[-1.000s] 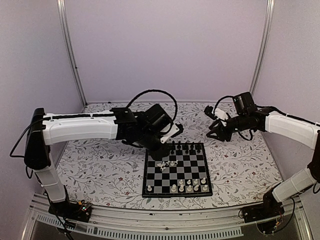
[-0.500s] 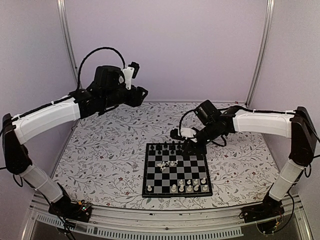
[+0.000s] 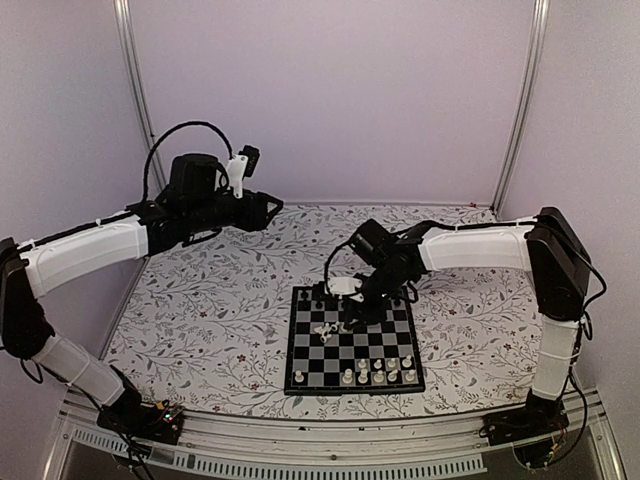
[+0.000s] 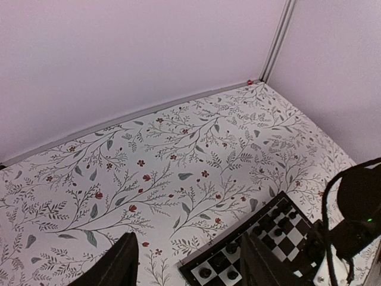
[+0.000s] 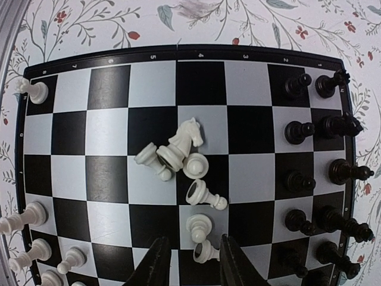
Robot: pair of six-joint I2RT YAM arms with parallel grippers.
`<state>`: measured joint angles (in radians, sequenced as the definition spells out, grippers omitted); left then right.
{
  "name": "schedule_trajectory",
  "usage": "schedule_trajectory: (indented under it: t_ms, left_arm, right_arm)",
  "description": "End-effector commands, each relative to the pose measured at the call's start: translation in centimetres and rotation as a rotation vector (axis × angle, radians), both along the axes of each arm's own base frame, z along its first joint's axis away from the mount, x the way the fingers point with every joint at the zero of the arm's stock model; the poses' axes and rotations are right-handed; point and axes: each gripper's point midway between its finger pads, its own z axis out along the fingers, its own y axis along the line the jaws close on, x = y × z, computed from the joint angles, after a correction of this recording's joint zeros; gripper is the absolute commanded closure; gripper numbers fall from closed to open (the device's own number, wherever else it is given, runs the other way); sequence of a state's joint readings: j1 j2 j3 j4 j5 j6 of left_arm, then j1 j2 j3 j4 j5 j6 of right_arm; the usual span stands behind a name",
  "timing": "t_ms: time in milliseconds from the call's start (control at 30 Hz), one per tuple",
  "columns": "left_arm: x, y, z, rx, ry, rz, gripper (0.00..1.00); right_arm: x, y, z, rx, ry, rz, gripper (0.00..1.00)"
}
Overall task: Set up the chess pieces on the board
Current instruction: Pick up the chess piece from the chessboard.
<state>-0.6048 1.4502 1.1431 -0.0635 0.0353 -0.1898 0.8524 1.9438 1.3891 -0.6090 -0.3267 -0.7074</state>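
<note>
The board (image 3: 340,352) lies at the table's near middle. Black chess pieces (image 3: 352,294) stand along its far rows and white ones (image 3: 380,371) along its near rows. Several white pieces (image 5: 178,149) lie toppled mid-board, among them a knight (image 5: 187,132). My right gripper (image 5: 195,263) hangs low over that heap (image 3: 330,328). It is open, with a fallen white pawn (image 5: 206,252) lying between its fingertips, close to the right one. My left gripper (image 3: 272,208) is raised at the back left, open and empty (image 4: 190,265), and the board's corner (image 4: 296,233) shows below it.
The floral tablecloth (image 3: 210,310) covers the table around the board. Purple walls and metal posts (image 3: 138,110) close in the back and sides. In the left wrist view the right arm (image 4: 357,208) and its cable hang over the board's right part.
The left arm lifted off the board and swung up to the back left, its jaws widening. The right arm swept in from the right to above the toppled white pieces, its jaws narrowing.
</note>
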Motion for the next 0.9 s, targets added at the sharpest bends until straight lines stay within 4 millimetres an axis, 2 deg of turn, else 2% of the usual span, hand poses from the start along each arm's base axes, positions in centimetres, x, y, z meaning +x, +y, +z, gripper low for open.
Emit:
schedule_trajectory:
  t_ms: [0,200,533,667,867]
  left_arm:
    - [-0.6,-0.5,3.9,-0.073,-0.081,-0.039,0.4]
    - [-1.0,-0.2,4.8,-0.076,-0.103,-0.038,0.4]
    - [-1.2,-0.3,4.8,-0.077,-0.103,-0.051,0.4]
    - [-1.1,-0.2,4.7,-0.073,-0.104,-0.051,0.4]
    - [-1.0,-0.1,4.7,-0.065,-0.109,-0.045,0.4]
  right_arm:
    - [0.1,0.2,-0.9,-0.037,0.019,-0.013,0.69]
    - [-0.3,1.0,-1.4,-0.045,0.041,0.005,0.75]
    - [-0.6,1.2,-1.9,-0.062,0.062,0.004,0.91]
    - [-0.9,1.1,-0.8,-0.044,0.062,0.007,0.94]
    - [-2.0,1.1,2.3,0.013,0.062,0.026,0.95]
